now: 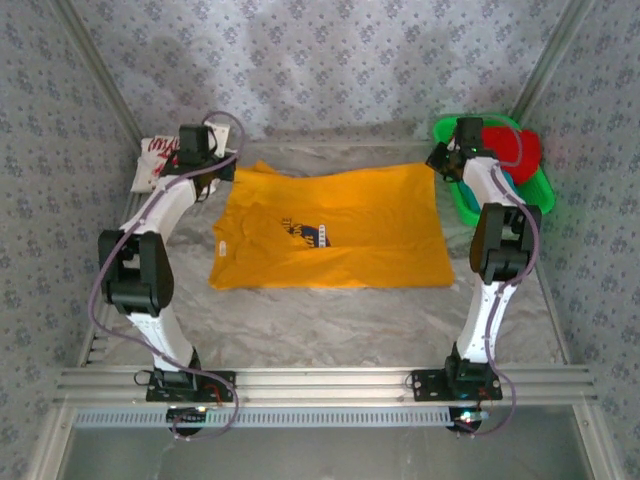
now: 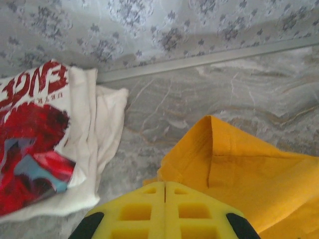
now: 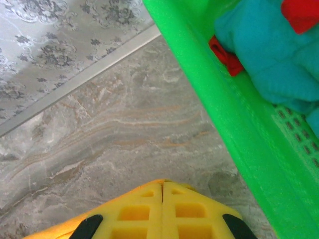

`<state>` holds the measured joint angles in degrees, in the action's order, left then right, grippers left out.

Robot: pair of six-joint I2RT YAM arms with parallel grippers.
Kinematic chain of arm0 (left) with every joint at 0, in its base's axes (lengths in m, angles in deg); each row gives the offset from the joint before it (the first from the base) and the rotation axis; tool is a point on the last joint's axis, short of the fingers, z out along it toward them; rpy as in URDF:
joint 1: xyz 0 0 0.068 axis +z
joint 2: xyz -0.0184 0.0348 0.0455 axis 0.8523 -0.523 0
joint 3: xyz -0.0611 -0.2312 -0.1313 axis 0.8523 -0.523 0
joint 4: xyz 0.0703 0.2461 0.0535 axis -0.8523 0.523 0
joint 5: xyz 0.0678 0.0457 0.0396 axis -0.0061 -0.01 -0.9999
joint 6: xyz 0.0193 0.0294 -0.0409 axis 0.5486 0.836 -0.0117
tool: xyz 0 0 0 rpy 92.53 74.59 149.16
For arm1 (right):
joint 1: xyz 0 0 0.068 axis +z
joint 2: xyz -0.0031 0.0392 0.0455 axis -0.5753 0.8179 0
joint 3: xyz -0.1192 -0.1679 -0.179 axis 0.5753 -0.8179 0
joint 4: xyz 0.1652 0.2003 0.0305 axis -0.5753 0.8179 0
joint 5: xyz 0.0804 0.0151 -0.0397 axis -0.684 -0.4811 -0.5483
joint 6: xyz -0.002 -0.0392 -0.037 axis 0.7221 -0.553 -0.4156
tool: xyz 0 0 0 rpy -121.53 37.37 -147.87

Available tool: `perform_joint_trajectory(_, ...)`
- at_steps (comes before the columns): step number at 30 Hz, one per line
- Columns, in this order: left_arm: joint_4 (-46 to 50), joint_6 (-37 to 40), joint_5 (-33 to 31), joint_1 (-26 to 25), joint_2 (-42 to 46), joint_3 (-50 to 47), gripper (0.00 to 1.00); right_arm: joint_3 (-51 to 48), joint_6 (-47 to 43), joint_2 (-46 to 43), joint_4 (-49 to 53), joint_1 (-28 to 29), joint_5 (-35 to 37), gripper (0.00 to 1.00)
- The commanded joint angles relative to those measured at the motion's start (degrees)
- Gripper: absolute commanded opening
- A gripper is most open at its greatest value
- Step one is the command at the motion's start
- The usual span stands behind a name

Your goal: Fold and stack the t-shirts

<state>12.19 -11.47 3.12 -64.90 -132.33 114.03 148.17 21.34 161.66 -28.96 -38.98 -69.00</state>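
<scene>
The yellow-orange t-shirt (image 1: 340, 225) lies spread across the middle of the table, dark blue print up, its lower part folded over. My left gripper (image 1: 222, 168) is at its far left corner; in the left wrist view its jaws (image 2: 164, 183) are shut with the orange cloth (image 2: 249, 169) lying beyond their tips. At the far right corner my right gripper (image 1: 440, 160) is also shut (image 3: 162, 182), a thin orange edge of cloth showing at its tips. A folded white t-shirt with red graphic (image 1: 155, 162) (image 2: 45, 144) lies at the far left.
The green plastic basket (image 1: 466, 206) (image 3: 239, 114) stands at the far right, close beside my right gripper, holding a teal t-shirt (image 3: 269, 55) and a red one (image 1: 515, 150). Patterned walls close the table at the back and sides.
</scene>
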Motion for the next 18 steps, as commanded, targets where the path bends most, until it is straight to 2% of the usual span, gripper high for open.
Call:
perform_joint_trajectory(1, -4.15, -0.40, -3.11, -0.18, 2.90, -4.67, 0.00, -3.27, -0.14, -1.56, -1.08, -0.44, 0.40, 0.00)
perform_joint_trajectory(4, -4.59, -0.61, -3.71, -0.24, 3.26, -6.49, 0.00, -4.64, 0.06, -2.46, -0.39, -0.62, 1.51, 0.00)
perform_joint_trajectory(12, -0.05, 0.93, -5.37, -0.42, 4.45, -3.09, 0.00, -6.39, -0.88, -8.02, 0.64, -2.00, 5.46, 0.00)
perform_joint_trajectory(18, 0.62, 0.63, -8.49, -0.42, 7.22, -7.78, 0.00, -11.20, -1.08, -12.01, -0.22, -2.88, 5.73, 0.00)
